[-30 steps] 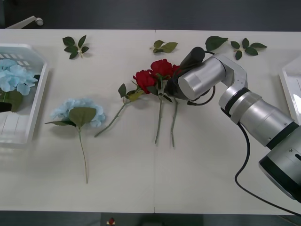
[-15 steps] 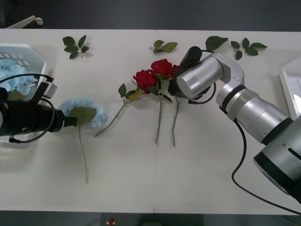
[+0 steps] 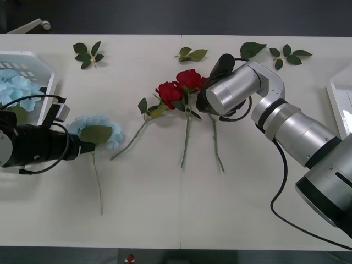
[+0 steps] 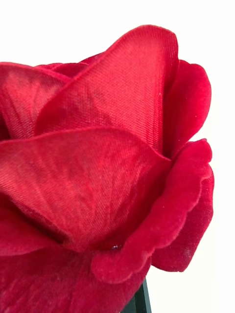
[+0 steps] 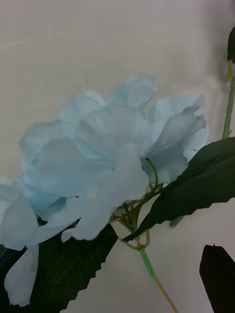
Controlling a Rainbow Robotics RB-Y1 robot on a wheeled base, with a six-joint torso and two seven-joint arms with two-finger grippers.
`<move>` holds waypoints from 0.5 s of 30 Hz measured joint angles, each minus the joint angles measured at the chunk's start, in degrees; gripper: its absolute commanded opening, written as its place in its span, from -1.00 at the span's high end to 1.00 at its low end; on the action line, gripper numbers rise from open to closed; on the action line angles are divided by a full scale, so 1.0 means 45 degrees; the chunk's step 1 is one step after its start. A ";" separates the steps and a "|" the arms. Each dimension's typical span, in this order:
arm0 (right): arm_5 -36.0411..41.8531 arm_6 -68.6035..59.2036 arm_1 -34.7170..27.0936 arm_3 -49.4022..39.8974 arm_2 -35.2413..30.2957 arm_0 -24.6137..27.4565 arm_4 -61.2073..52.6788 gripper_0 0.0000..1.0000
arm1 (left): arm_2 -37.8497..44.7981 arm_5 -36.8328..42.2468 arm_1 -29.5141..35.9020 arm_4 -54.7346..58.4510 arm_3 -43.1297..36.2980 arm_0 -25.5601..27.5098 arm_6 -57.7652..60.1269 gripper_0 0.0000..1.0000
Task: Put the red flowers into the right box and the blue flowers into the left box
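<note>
Two arms at work: we have the right tool at the red flowers near the middle of the tabletop, and the left tool at the loose blue flower beside the left box.
Left box: it sits at the tabletop's left edge and already holds blue flowers.
Right box: we see a pale edge at the far right of the tabletop.
Right tool state: we cannot tell how far its fingers are parted, but they have a red flower's stem; in the right wrist view a red bloom sits right against the camera.
Left tool state: it stands open, though we cannot tell how wide; one dark fingertip shows just beside the blue flower's stem, apart from it, so we judge nothing is gripped.
Doing it well: we judge the grip should close on a stem below the bloom, one red flower apart from its neighbours, then lift clear so the long stem does not drag the others.
Leaf sprigs: we leave them where they lie.
Writing: we read no brand, label or text.
</note>
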 measured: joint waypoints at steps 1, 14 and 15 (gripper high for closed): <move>0.0000 0.0000 0.0000 0.0000 0.0000 0.0000 -0.0004 1.00 | 0.0000 0.0000 -0.0002 -0.0005 0.0000 0.0058 0.0000 -1.00; 0.2006 0.1493 -0.2241 -0.2398 -0.0162 0.0002 -0.2574 1.00 | -0.0256 -0.0005 -0.1203 -0.2270 0.0009 0.0065 0.0002 -1.00; 0.2296 0.1878 -0.2535 -0.2588 -0.0308 0.0002 -0.2801 1.00 | -0.0256 -0.0005 -0.1284 -0.2446 0.0013 0.0035 0.0004 -1.00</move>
